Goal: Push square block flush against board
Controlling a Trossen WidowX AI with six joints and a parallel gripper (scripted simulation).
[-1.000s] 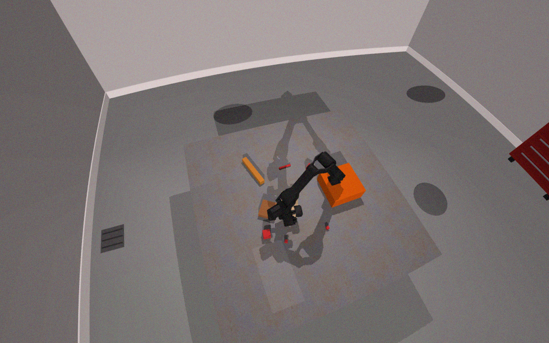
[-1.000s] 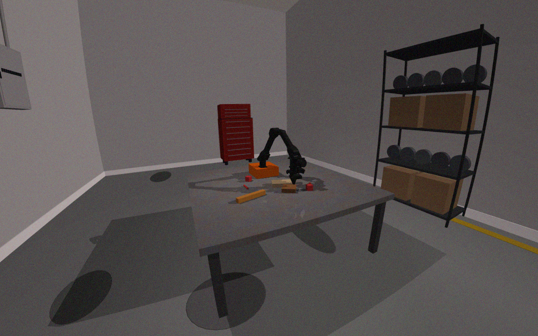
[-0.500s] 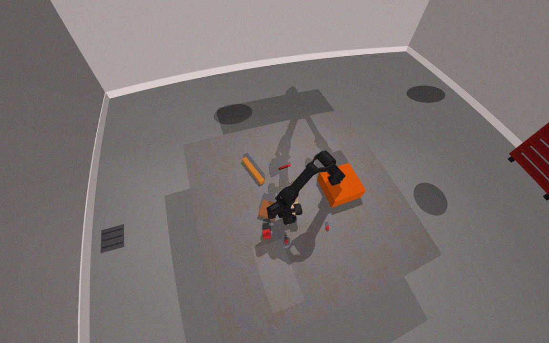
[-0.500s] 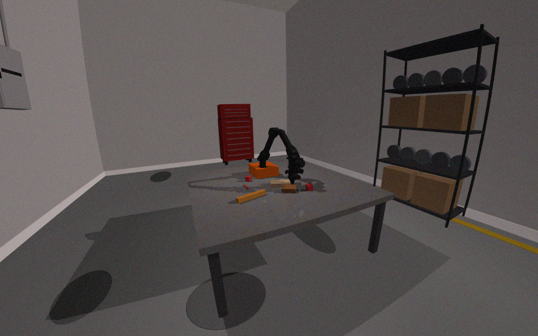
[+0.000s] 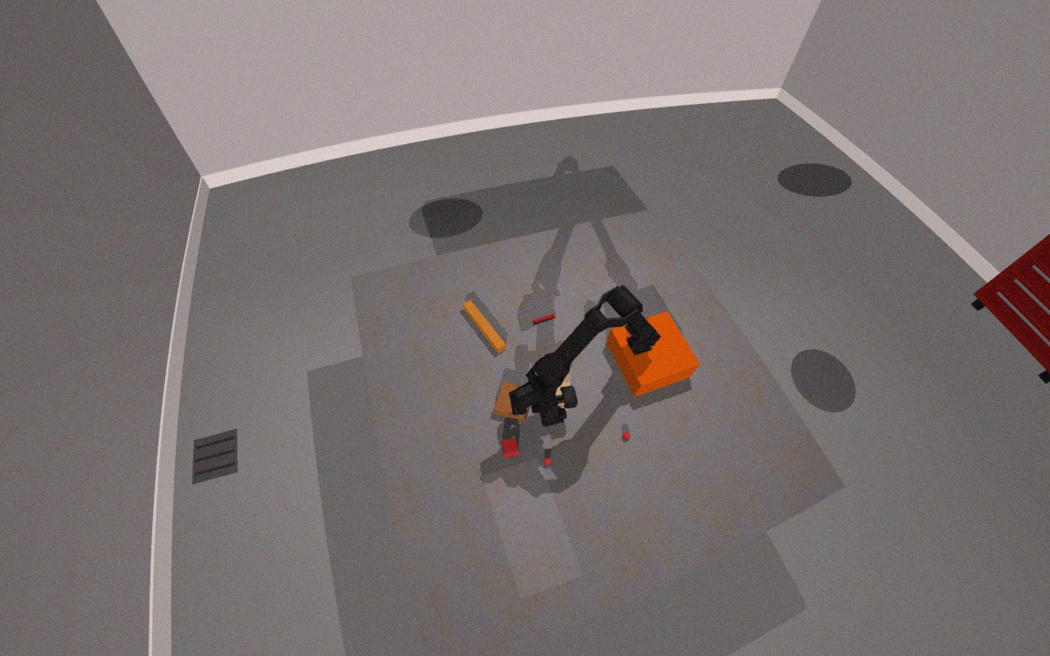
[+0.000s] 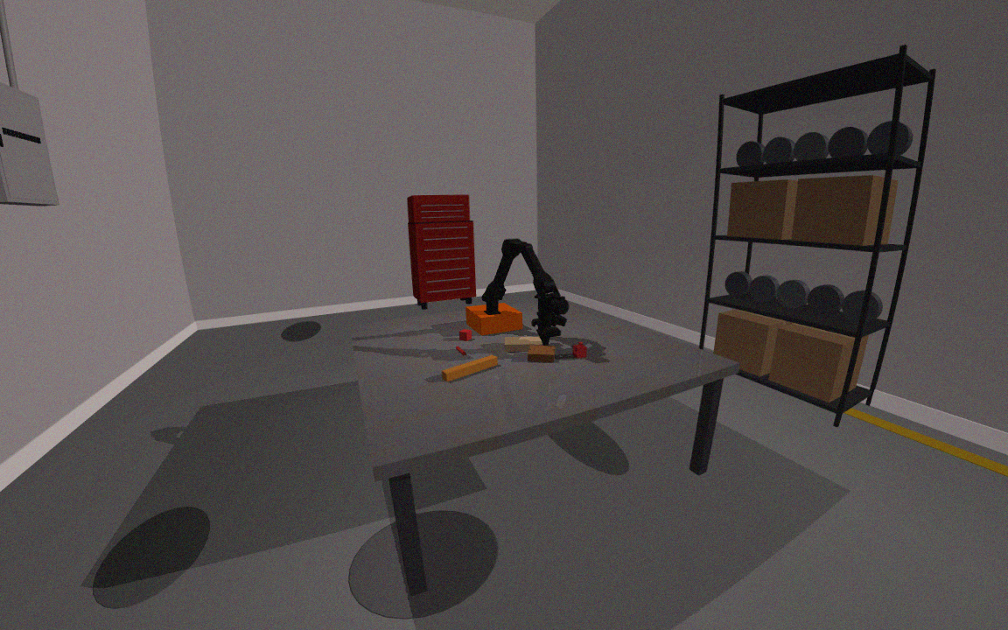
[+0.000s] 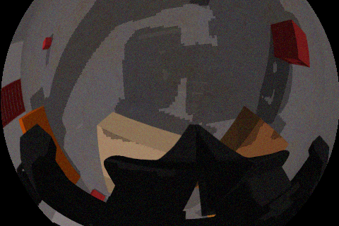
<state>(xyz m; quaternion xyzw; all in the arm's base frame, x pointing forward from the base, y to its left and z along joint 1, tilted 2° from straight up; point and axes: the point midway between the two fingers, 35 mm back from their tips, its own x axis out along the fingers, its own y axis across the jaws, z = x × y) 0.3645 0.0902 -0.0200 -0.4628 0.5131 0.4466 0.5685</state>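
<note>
Brown, squat square block (image 5: 509,401) (image 6: 541,354) (image 7: 265,138): from the top camera I find it on the grey counter (image 5: 634,522) (image 6: 429,427), partly beneath the black gripper (image 5: 549,412) (image 6: 545,339) (image 7: 196,128). What I take for the board, a pale tan wooden slab (image 5: 566,380) (image 6: 518,345) (image 7: 132,141), is mostly hidden by the arm.

From the exterior camera, the jaws point down beside both parts, low over the counter; I can't tell whether they touch either. A red cube (image 5: 509,447) (image 6: 579,351) (image 7: 291,44) sits near the block, so I'd plan my push to miss it.

On the wrist camera the jaws are pressed together with nothing between them, a blunt pusher. The tan slab shows on one side of them and the block on the other, their faces at an angle. I judge the step to be squaring up and closing that gap. I'd keep the tips low, push slowly through the middle of a side, and use light off-centre nudges to turn it. Then I'd slide along the joint until one edge lines up, and back straight away.
</note>
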